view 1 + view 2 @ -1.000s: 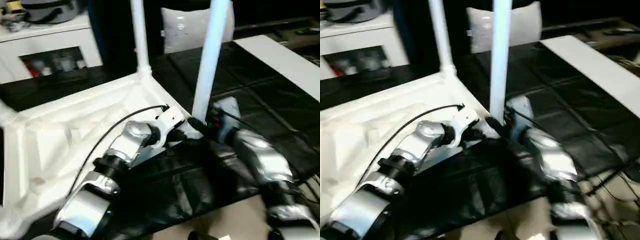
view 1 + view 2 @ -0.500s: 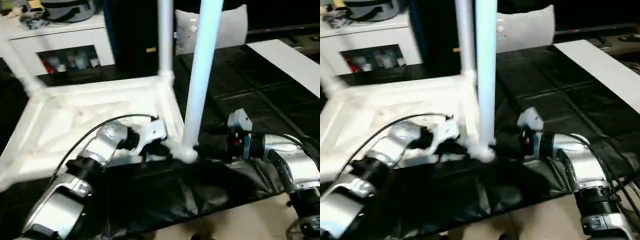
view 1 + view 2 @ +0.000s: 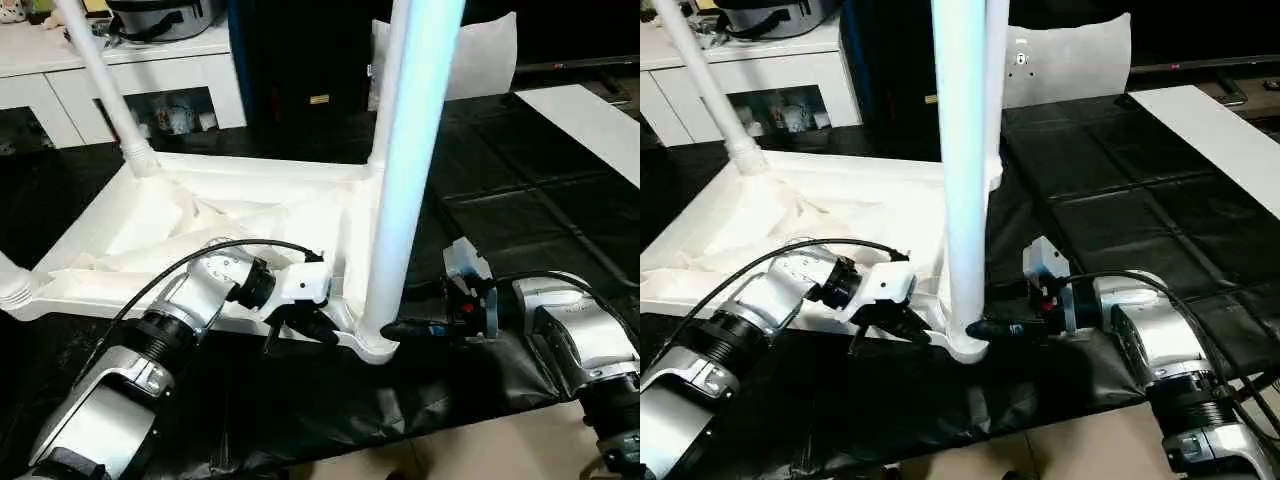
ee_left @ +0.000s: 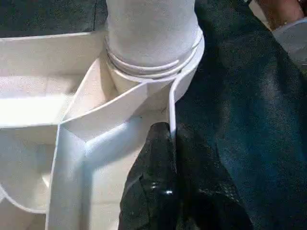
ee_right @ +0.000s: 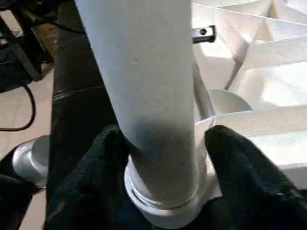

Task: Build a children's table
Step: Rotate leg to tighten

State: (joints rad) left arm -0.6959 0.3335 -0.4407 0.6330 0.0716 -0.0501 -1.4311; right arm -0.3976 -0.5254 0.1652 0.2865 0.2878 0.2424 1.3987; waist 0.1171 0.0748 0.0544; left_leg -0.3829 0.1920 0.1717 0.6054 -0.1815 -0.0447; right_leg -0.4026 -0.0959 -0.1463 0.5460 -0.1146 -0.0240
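The table top [image 3: 180,235] is white moulded plastic, smooth with a soft sheen along its ribs. The near leg [image 3: 405,180] is a smooth white plastic tube, faintly glossy. The surface [image 3: 520,190] wears a black, wrinkled, shiny cover. The forearms [image 3: 570,335] are brushed silver metal; the fingers [image 5: 244,177] look matt black and slightly textured.

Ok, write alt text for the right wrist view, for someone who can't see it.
The right gripper has its two black fingers either side of a white table leg just above where the leg stands in the corner socket of the upturned white tabletop. The top's ribbed underside spreads behind.
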